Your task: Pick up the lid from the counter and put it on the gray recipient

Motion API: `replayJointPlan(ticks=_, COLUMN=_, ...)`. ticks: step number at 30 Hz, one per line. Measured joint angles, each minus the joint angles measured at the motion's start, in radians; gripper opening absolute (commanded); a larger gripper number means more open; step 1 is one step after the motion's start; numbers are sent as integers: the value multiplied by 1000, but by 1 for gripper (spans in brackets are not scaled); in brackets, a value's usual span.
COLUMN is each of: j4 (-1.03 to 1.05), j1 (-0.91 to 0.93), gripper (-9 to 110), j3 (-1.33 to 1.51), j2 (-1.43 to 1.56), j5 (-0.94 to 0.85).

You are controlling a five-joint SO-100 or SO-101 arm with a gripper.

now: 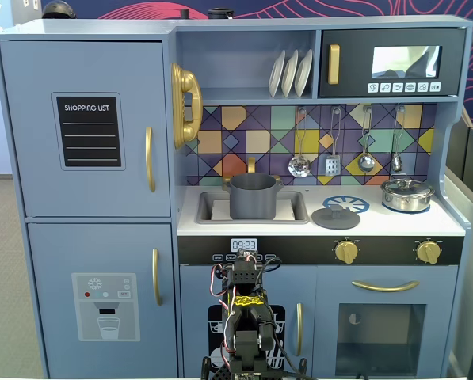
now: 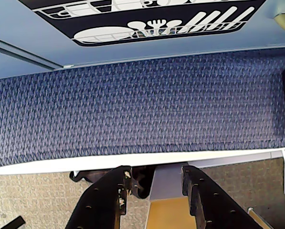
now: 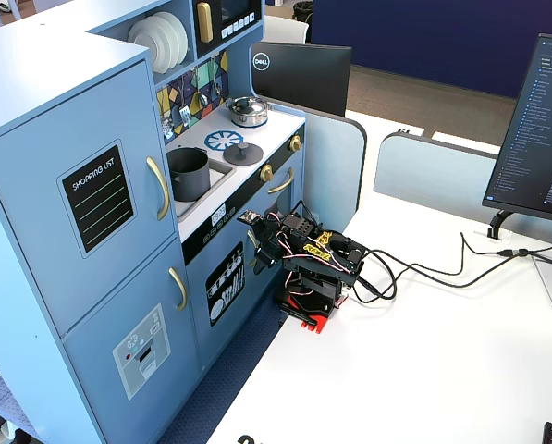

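The arm (image 3: 312, 264) sits folded low over its base, elbow bent, wrist pointing down. In the wrist view the gripper (image 2: 154, 183) enters from the bottom edge, its 2 fingers (image 2: 109, 195) spread apart, holding nothing.

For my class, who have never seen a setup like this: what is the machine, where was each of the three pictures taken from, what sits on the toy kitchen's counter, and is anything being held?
The machine is a small robot arm folded low on a white table, in front of a toy kitchen. One fixed view faces the kitchen head-on; another looks down from the side. The wrist view rides on the arm, showing its gripper pointing at blue carpet, jaws apart, holding nothing. On the counter a tall gray pot stands in the sink, a flat gray lid lies beside it, overlapping a blue-and-white burner mark, and a shiny steel pot sits on the right.
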Motion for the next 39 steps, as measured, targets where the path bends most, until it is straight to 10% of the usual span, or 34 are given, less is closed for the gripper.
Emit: replayJointPlan(ticks=39, j4=-316, j1=333, gripper=0, j3=-604, j2=-166, j5=-137)
